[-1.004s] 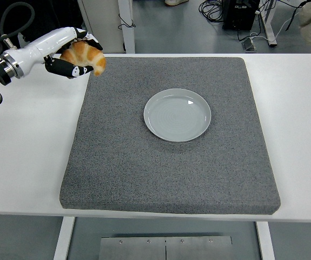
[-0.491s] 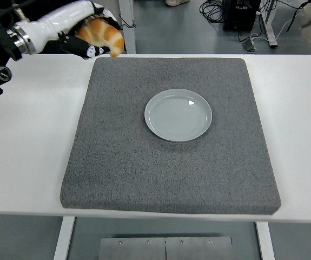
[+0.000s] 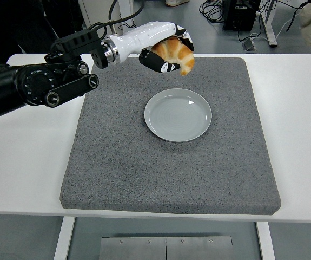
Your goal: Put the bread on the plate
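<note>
My left hand [image 3: 166, 51] has swung in from the table's far corner, fingers clamped round the bread [image 3: 174, 51]. The plate [image 3: 178, 115] now sits just below and ahead, so lowering comes next.

Grey floor [image 3: 160, 24] beyond the white table [image 3: 301, 135] — black cables [image 3: 212, 8] trailing, a metal stand's legs [image 3: 266, 30] nearby.

The left hand [image 3: 165, 50] grips the croissant [image 3: 174, 53] in curled fingers [image 3: 169, 67], apparently above the grey mat [image 3: 117, 162], just beyond the empty plate [image 3: 178, 115] on the worktop [image 3: 25, 162].
</note>
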You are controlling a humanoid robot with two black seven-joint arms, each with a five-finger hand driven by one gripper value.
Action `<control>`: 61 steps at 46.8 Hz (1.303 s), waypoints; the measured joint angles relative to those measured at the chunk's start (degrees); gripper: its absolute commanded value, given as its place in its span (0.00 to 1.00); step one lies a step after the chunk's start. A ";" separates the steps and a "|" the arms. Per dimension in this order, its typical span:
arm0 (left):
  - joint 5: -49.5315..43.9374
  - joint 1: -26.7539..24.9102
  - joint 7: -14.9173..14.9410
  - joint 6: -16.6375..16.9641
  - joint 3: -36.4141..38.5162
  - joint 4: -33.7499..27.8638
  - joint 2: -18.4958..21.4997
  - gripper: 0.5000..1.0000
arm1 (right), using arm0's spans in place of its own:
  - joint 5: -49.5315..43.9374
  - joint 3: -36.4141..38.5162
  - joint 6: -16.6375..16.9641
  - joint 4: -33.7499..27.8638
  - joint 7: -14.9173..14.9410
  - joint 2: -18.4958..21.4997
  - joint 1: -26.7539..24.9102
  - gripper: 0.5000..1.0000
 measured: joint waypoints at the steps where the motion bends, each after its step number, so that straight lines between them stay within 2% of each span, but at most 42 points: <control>1: 0.00 -0.01 0.01 0.07 0.00 0.34 -0.59 0.00 | 0.00 0.00 0.00 0.00 0.00 0.00 -0.02 1.00; 11: 0.14 1.45 -0.05 2.01 1.45 1.75 -4.24 0.00 | 0.00 0.00 0.00 0.00 0.00 0.00 -0.01 1.00; 20: 0.08 4.97 -0.53 7.31 7.07 2.09 -5.64 0.00 | 0.00 0.00 0.00 0.00 0.00 0.00 0.00 1.00; 30: -0.03 9.55 -0.78 9.05 7.30 5.15 -7.60 0.00 | 0.00 0.01 0.00 0.00 0.00 0.00 -0.01 1.00; 44: -0.62 14.28 -1.44 9.64 7.20 9.28 -10.26 0.00 | 0.00 0.00 -0.01 0.00 0.01 0.00 -0.01 1.00; 61: -1.16 16.81 -1.61 9.62 6.89 12.84 -10.39 0.00 | 0.00 0.02 0.08 0.01 0.01 0.00 -0.02 1.00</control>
